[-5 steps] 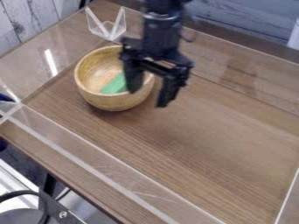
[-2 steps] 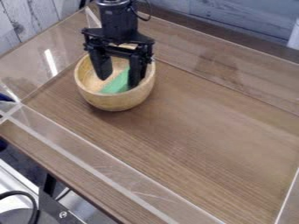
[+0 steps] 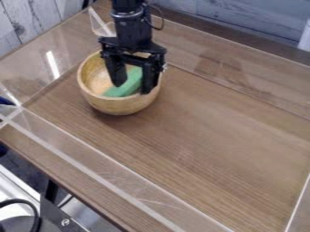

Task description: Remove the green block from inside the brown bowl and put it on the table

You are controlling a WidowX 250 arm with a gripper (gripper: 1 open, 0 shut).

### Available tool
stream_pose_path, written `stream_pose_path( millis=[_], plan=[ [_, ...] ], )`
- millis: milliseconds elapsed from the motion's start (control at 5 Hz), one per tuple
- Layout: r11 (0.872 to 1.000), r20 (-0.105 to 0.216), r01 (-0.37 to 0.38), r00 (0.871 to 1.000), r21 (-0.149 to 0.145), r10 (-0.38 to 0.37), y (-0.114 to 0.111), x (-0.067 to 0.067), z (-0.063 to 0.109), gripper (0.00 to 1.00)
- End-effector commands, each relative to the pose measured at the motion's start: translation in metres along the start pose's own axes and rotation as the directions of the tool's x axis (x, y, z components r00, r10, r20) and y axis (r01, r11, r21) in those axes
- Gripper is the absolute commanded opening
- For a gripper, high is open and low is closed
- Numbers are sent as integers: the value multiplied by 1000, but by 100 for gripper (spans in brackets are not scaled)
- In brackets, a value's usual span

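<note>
Claw (image 3: 132, 80) is spread wide, grasping nothing, pointing straight down into the brown bowl (image 3: 97, 98). The green block (image 3: 122, 88) lies right under it, between the two fingers, on the bowl's floor. I'd sink lower so the fingers straddle it squarely, dodge the thick rim, squeeze, then lift out toward bare worktop (image 3: 206, 136).

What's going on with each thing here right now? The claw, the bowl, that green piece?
tool: open, pointing down, fingers reaching into the bowl on either side of the block, holding nothing
green block: lying inside the bowl, not lifted
brown bowl: upright on the table
table: bears the bowl, walled by clear panels
</note>
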State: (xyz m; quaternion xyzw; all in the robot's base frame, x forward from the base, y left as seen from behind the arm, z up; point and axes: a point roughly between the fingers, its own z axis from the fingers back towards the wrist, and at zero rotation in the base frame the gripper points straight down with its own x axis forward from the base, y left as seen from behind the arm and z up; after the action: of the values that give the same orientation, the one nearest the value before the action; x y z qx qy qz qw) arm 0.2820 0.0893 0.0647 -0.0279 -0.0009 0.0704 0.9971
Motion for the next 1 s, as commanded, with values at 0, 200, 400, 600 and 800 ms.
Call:
stream_pose_path(
  millis=[0, 200, 400, 600, 800],
  plan=[
    [999, 2, -16, 1000, 48, 16, 6, 21, 8, 100],
    [995, -37, -43, 998, 91, 46, 11, 30, 2, 100],
    [995, -32, -37, 999, 90, 40, 14, 30, -8, 100],
    [996, -26, -38, 999, 85, 41, 18, 30, -15, 100],
    [993, -45, -38, 998, 109, 43, 21, 36, -20, 100]
  ],
)
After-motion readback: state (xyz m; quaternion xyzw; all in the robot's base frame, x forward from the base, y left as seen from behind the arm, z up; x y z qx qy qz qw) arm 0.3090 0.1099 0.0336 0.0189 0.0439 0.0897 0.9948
